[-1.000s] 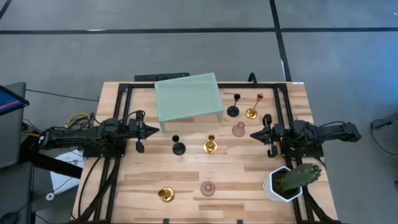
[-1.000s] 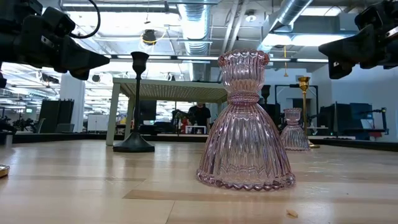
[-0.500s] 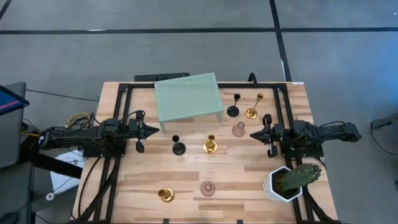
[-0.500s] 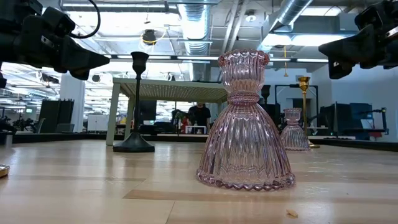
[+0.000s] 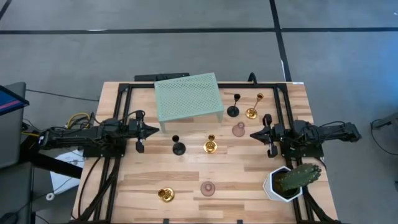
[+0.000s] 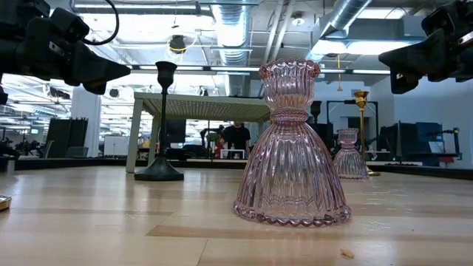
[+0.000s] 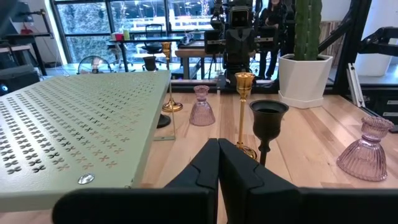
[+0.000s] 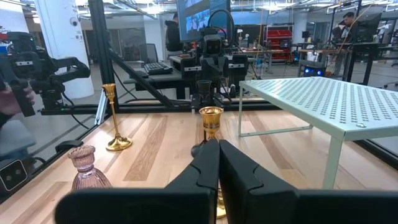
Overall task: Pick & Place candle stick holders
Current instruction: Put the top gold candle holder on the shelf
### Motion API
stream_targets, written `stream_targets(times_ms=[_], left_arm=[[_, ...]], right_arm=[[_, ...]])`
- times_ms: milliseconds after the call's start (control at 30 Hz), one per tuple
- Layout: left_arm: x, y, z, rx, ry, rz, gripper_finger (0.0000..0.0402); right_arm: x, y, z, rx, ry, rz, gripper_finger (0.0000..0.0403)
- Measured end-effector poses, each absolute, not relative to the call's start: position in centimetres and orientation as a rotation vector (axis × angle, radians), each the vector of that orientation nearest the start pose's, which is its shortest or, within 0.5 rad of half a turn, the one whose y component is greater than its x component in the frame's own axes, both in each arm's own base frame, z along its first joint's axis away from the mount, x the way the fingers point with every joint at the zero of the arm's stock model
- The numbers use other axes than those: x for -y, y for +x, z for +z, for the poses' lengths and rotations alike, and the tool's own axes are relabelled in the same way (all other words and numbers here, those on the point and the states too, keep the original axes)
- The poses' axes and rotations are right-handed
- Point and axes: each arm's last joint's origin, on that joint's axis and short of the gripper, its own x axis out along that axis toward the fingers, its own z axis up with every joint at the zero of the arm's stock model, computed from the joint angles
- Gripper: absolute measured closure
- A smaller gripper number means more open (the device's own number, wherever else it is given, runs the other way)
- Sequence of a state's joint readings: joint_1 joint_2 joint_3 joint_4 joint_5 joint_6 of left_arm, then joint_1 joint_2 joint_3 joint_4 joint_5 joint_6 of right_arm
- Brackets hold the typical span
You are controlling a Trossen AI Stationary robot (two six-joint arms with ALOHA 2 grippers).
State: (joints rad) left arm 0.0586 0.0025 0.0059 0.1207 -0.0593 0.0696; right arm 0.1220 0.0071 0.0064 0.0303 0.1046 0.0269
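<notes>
At mid-left, the left gripper (image 5: 152, 131) hovers with fingers pressed together. Holders dot the frame's middle: a black one (image 5: 178, 147), gold (image 5: 210, 145), fragile, slippery-looking pink glass (image 5: 239, 129); grip their slim stems. Mid-right, the right gripper (image 5: 254, 134) is likewise closed.

1. Bright, even light from ceiling lamps (image 6: 177, 44); shadows on the table (image 5: 249, 174) are faint.
2. Low view: backlit, arms in silhouette.
3. Near the left gripper (image 7: 217, 163), the shelf (image 7: 74, 130) is sharp.
</notes>
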Motion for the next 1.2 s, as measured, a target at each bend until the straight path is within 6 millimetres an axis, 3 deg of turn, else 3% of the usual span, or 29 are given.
stream_targets(times_ms=[1200], left_arm=[[-0.73, 9.61, 17.91, 0.142, 0.069, 0.122, 0.0395]], right_arm=[[-0.89, 9.72, 16.8, 0.029, 0.03, 0.018, 0.0403]])
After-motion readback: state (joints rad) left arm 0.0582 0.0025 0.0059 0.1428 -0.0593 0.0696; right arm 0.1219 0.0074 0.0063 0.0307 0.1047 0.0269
